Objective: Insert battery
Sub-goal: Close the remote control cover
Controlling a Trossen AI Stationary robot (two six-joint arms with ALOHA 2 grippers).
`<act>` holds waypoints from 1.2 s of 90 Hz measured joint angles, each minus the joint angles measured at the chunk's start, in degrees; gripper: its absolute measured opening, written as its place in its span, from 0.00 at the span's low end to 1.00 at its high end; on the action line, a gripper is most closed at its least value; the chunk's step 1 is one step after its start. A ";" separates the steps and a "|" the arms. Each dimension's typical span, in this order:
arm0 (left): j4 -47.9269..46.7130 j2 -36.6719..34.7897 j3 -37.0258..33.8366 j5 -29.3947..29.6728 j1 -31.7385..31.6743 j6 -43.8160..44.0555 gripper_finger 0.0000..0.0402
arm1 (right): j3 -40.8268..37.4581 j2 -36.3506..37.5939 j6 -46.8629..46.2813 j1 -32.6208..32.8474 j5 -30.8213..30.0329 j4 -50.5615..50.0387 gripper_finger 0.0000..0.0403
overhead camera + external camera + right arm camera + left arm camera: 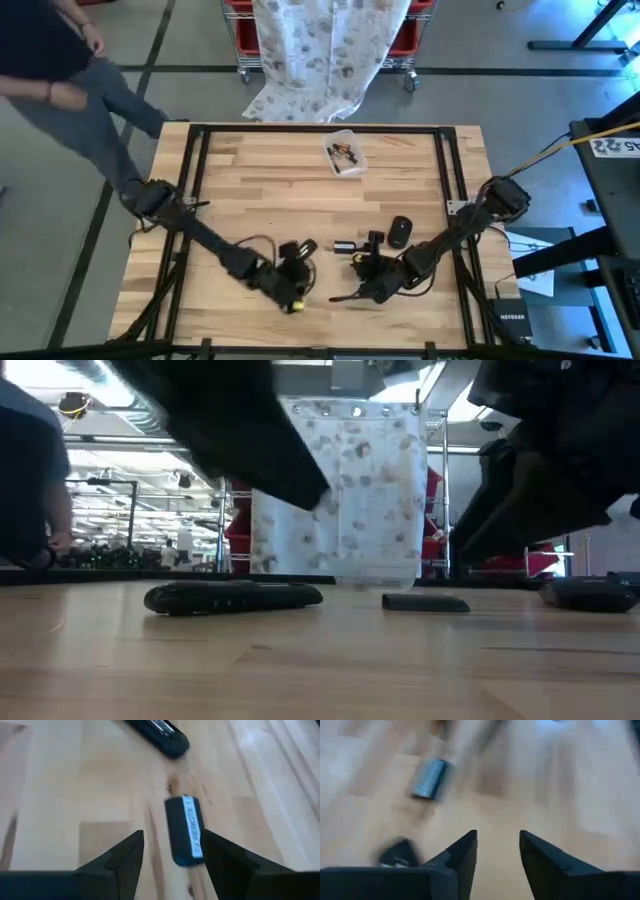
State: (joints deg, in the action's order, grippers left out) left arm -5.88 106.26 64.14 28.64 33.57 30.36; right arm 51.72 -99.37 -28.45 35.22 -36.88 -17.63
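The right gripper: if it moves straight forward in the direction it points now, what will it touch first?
Most likely the small black piece with a white label, lying on the table between the open fingers of the right gripper. The dark remote lies farther on, slightly off line. Depth is uncertain.

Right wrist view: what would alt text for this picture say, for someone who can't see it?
The right gripper, fingers open, hangs over a wooden table, with a small dark battery cover lying just ahead between its fingers. A black remote lies farther off.
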 joint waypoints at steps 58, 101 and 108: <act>-31.56 4.63 0.13 7.67 4.06 23.72 0.32 | -8.17 -0.55 1.81 0.07 3.04 18.93 0.46; -20.94 3.67 5.98 12.17 6.58 24.09 0.32 | -8.44 0.84 15.50 0.05 3.98 40.77 0.46; -13.24 3.81 5.77 13.36 5.35 18.44 0.32 | -8.44 2.49 15.63 0.07 3.85 38.55 0.46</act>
State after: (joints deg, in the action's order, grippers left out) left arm -19.13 110.07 69.91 42.00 38.92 48.81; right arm 43.29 -96.89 -12.82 35.29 -33.03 20.92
